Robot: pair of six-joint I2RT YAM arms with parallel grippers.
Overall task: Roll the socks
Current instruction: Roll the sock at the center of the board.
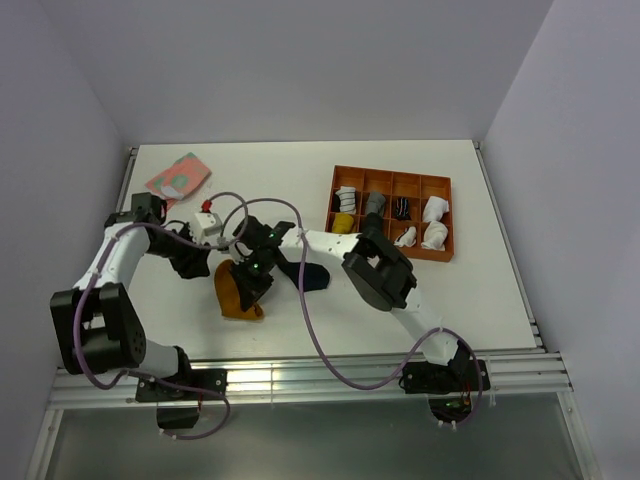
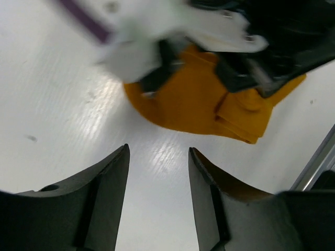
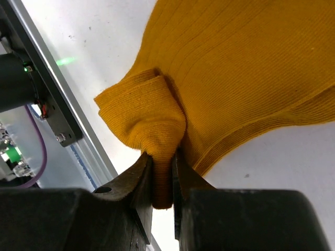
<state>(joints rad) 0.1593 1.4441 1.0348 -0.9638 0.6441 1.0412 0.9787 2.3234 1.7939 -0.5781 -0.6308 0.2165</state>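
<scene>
The mustard-orange sock (image 1: 236, 297) lies on the white table near the front, partly folded; its striped cuff is hidden. My right gripper (image 1: 252, 282) is above it, shut on a bunched fold of the sock's edge (image 3: 157, 125), with the rest of the sock (image 3: 251, 63) spread behind. The dark navy sock (image 1: 311, 276) lies just right of it, partly under the right arm. My left gripper (image 1: 197, 263) is open and empty just left of the mustard sock (image 2: 201, 110), its fingertips (image 2: 118, 167) a short way off the fabric, over bare table.
An orange compartment tray (image 1: 440, 255) holding several rolled socks stands at the right back. A pink-and-green folded cloth (image 1: 178, 176) lies at the back left. The table's metal front rail (image 3: 49, 99) runs close to the sock. A purple cable (image 1: 310, 330) loops over the front.
</scene>
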